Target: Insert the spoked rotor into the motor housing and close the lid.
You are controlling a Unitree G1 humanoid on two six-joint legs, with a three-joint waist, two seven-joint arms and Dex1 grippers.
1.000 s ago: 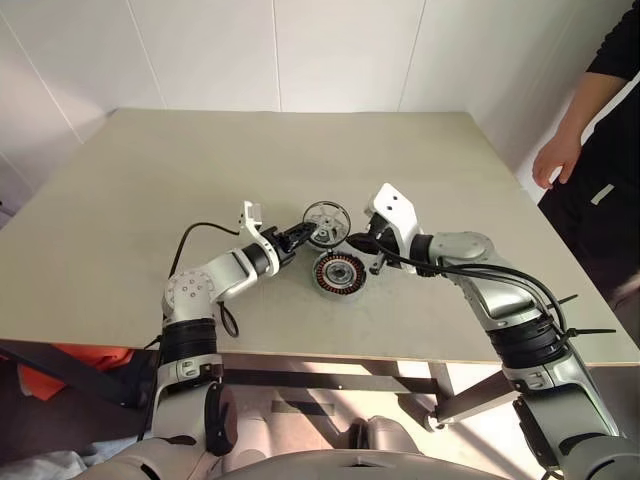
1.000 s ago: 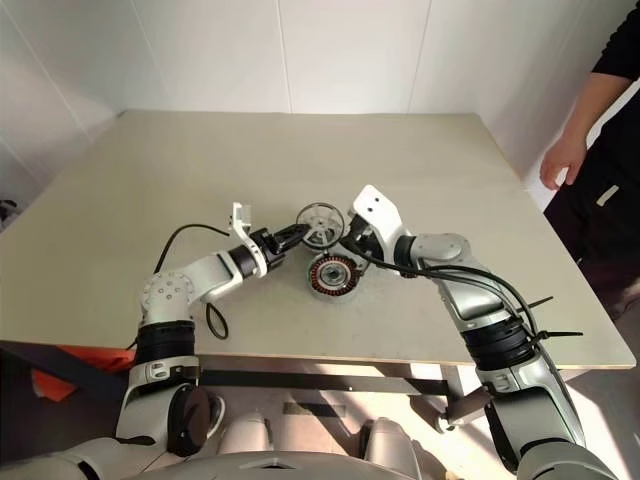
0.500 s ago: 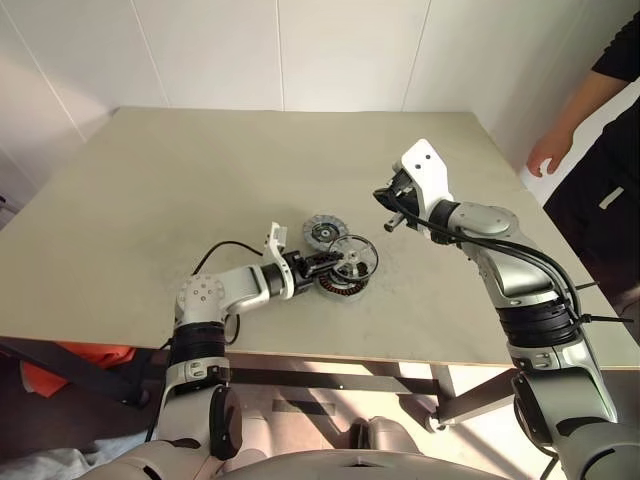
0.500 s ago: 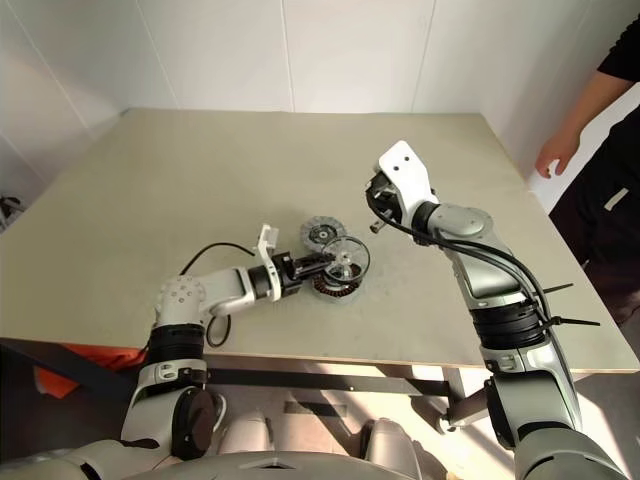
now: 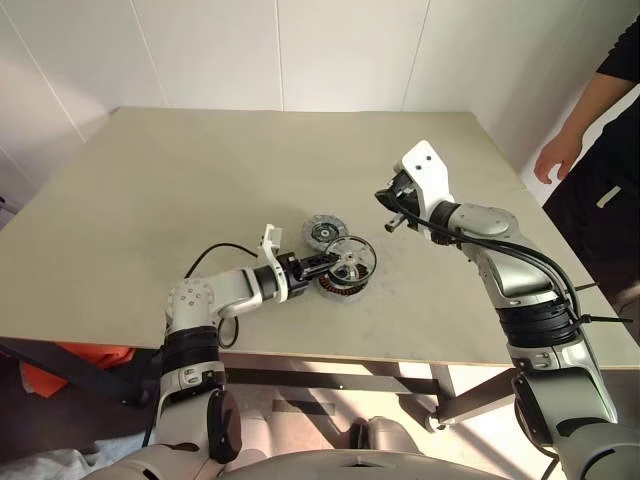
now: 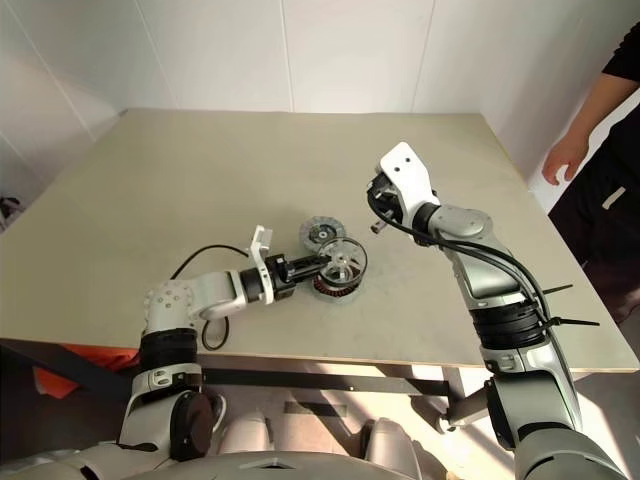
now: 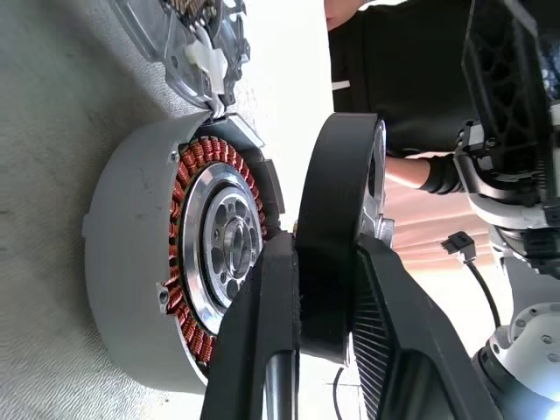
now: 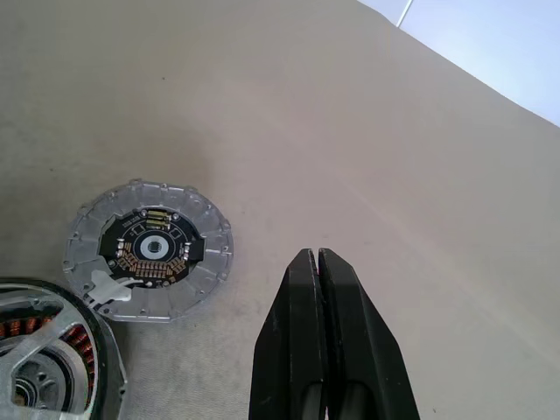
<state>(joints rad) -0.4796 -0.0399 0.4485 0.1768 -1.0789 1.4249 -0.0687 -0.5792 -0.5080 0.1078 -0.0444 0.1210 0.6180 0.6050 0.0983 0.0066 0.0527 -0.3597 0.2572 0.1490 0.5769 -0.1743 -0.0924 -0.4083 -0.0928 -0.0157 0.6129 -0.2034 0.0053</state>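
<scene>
**Rotor held over the housing, lid still to come**

On the table (image 5: 150, 200), the head views show the left gripper (image 5: 322, 264) clamped on the rim of the spoked rotor (image 5: 351, 258), which hangs tilted just above the motor housing (image 5: 338, 284). The rotor is not yet seated; part of the copper ring is visible below it. The lid (image 5: 324, 232) lies flat on the table just behind the housing, untouched. The right gripper (image 5: 383, 196) is raised well apart from all three parts, its fingers pressed together and empty. A person's hand (image 5: 556, 156) hangs at the table's far right edge.

Along the left wrist view, the two black fingers pinch the rotor's dark rim (image 7: 337, 236) edge-on. The housing (image 7: 140, 262) stands just beside it, with open windings and a bare centre, so the rotor is close but outside the cavity. A bit of the lid (image 7: 188, 44) shows beyond.

From the right wrist view, the closed fingers (image 8: 302, 350) point at bare table, with the lid (image 8: 149, 249) face up and the rotor over the housing (image 8: 52, 367) at the corner.

By my reading, the first step is roughly half done: the rotor is picked up and brought over, but must be levelled and lowered in. Closing the lid is not yet begun.
</scene>
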